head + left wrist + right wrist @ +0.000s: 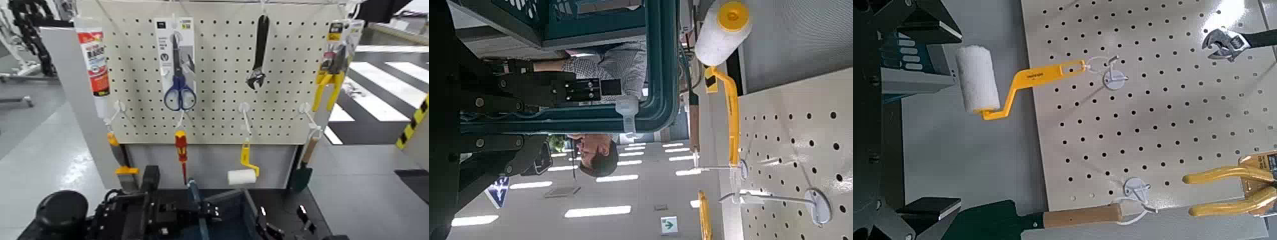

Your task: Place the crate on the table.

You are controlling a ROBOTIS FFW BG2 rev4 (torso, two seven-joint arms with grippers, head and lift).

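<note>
And here the left claw [209, 212] is closing out any gap, its fingers pressing together on the upright central handle [195, 191] of the blue-grey plastic crate [237, 218], coming in from the crate's nine o'clock. The right claw [285, 225] is standing open at the crate's three o'clock, its fingers spreading well apart and gripping nothing. The crate itself is sitting at six o'clock in the head view, over the near part of the black surface [288, 203]; whether its base is touching down, the camera isn't telling us.

Now the handling! This one is looking like a stiff, hollow shell, probably light for its bulk, and hardly fragile. But that smooth plastic is likely offering little bite, and one claw on a thin handle is leaving the body free to swing or tip. The middle of the handle is looking like the place to be holding, keeping the weight balanced beneath; the rim at three o'clock is offering a second hold if it starts tilting.

Farther out, the white paint roller [241, 177] is hanging at the crate's twelve o'clock, the red screwdriver [181, 150] at eleven and the green trowel [301, 177] at one. A wide swing could be knocking those, so a level, gentle lowering is looking the right call.
</note>
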